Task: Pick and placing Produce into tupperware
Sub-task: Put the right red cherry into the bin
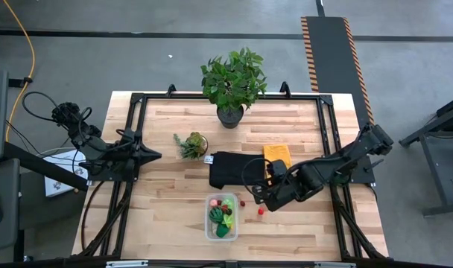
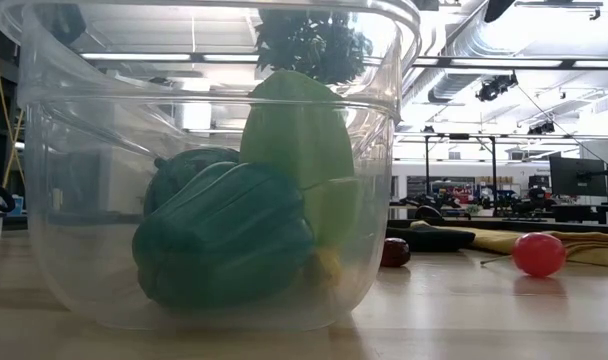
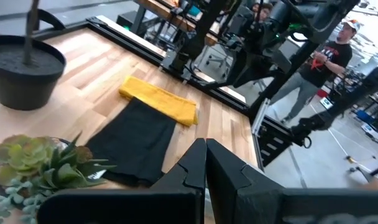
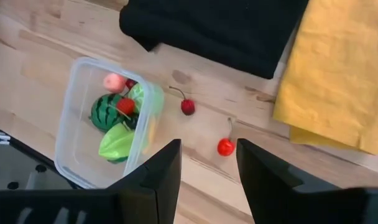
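The right pincer (image 4: 207, 177) hovered partly open and empty above the bright red cherry (image 4: 225, 147), just beside the tupperware (image 4: 74, 140). It should descend straight, straddling the fruit rather than its stem, then close gently.

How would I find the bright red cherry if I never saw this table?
Find the clear tupperware near the table's front edge. Two cherries lie on the bare wood beside it. The bright red cherry is the farther one; the dark red cherry lies closer to the tub.
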You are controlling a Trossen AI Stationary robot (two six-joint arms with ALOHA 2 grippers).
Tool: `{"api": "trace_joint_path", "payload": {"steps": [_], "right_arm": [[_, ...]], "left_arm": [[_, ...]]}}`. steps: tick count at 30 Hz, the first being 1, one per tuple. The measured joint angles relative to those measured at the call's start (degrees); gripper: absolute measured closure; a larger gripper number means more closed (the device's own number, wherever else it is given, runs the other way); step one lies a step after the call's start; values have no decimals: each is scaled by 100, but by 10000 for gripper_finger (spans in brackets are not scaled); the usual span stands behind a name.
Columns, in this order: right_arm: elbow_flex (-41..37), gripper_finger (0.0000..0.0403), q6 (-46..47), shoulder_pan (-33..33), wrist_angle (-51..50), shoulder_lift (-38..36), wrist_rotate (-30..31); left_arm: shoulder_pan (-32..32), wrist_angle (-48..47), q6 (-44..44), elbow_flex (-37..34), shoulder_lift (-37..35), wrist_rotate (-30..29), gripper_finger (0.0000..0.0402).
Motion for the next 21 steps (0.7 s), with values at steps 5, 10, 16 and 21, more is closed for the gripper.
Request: {"api": "trace_joint_path", "payload": {"steps": [5, 10, 16, 21], "right_arm": [[0, 258, 333, 4, -7, 1, -8], [0, 258, 924, -36, -42, 1, 63], [0, 258, 1725, -227, -206, 1, 79], [0, 258, 2324, -469, -501, 13, 72]], "left_arm": [[-1, -1, 249, 0, 0, -172, 401], [0, 4, 888, 0, 0, -184, 401], [-2, 59, 1489, 0, 0, -184, 401], [0, 49, 2010, 0, 0, -205, 401]]}}
